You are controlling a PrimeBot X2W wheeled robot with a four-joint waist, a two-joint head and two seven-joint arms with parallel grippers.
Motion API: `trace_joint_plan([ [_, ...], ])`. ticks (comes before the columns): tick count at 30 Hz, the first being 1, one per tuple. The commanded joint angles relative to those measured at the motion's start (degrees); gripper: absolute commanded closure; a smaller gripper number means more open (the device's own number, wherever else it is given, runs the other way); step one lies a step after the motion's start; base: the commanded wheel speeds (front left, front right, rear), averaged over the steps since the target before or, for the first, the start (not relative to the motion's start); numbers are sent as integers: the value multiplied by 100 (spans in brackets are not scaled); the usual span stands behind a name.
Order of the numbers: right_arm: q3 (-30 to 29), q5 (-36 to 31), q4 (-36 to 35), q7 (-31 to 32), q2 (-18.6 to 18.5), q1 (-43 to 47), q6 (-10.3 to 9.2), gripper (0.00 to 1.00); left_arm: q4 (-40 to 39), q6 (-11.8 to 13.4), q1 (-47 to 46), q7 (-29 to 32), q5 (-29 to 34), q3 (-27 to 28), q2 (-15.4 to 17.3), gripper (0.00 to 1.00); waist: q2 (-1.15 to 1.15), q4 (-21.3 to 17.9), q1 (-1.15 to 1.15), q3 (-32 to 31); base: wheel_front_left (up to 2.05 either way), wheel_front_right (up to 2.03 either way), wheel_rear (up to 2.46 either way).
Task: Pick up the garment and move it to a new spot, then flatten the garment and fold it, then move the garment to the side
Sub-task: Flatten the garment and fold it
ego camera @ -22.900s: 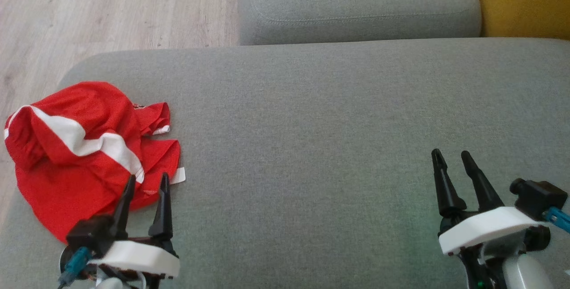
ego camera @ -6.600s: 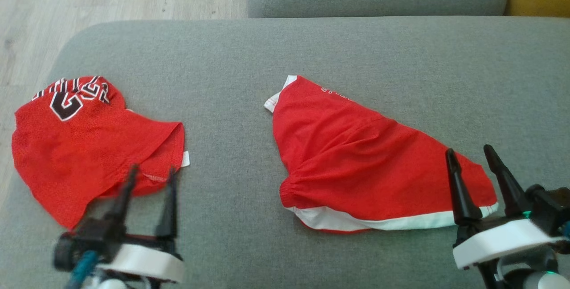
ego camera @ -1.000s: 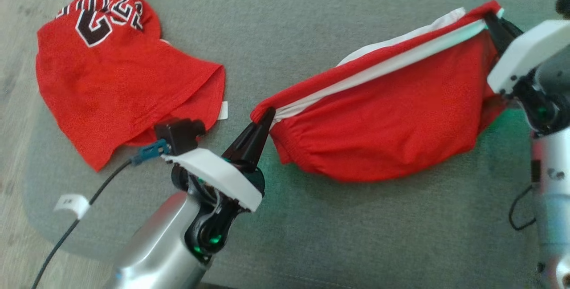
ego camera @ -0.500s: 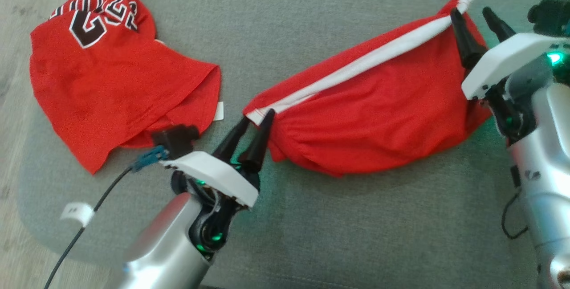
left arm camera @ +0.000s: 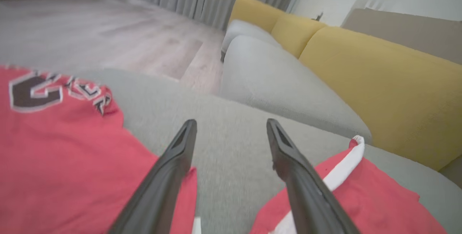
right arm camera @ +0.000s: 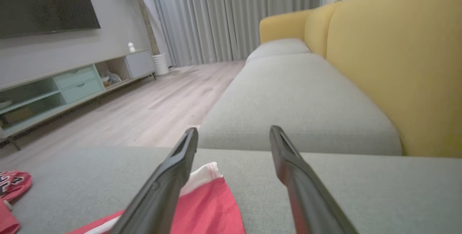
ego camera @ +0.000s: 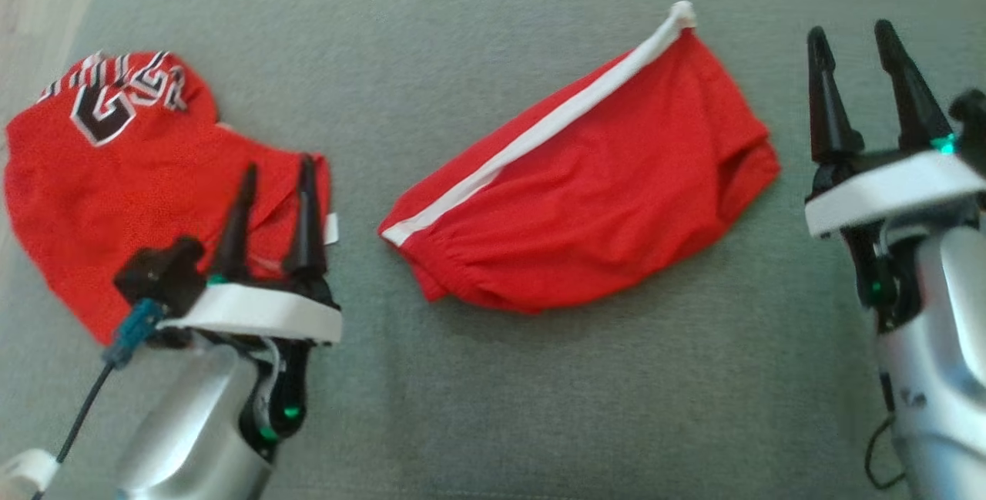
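Note:
The garment, red shorts (ego camera: 578, 199) with a white stripe, lies folded over in the middle of the grey sofa seat (ego camera: 493, 377), touched by neither gripper. My left gripper (ego camera: 277, 169) stands open to its left, fingers over the edge of a red jersey. My right gripper (ego camera: 851, 30) stands open just right of the shorts. In the left wrist view the open left gripper (left arm camera: 231, 122) has the shorts (left arm camera: 361, 190) at the lower right. In the right wrist view the open right gripper (right arm camera: 234, 129) has the shorts (right arm camera: 209, 205) low between and left of its fingers.
A red jersey (ego camera: 100, 176) with black lettering lies at the seat's left end, near the rounded edge and the wood floor (left arm camera: 108, 35). A second grey cushion (right arm camera: 296, 97) lies beyond, with the yellow backrest (right arm camera: 397, 64) along the right. A TV cabinet (right arm camera: 72, 82) stands across the room.
Both grippers have opened, let go of the shorts' waistband and drawn back. The shorts now lie folded on the seat. The head camera has shifted.

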Motion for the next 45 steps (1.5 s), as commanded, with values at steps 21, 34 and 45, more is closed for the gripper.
trace_joint_plan([
  [21,-242,-586,-2654,826,789,2615,-5,0,-1267,755,1085,353,1714,480,1028,0,0,-580,1,-674,0,0,0],
  [34,-435,-668,-2894,1064,886,2908,-5,0,-1373,890,1304,432,1574,511,1027,0,0,-568,1,-693,0,0,0],
  [45,-580,-649,-2757,1194,900,2761,-5,0,-1411,899,1214,431,1547,510,1029,0,0,-549,1,-561,0,0,0],
])
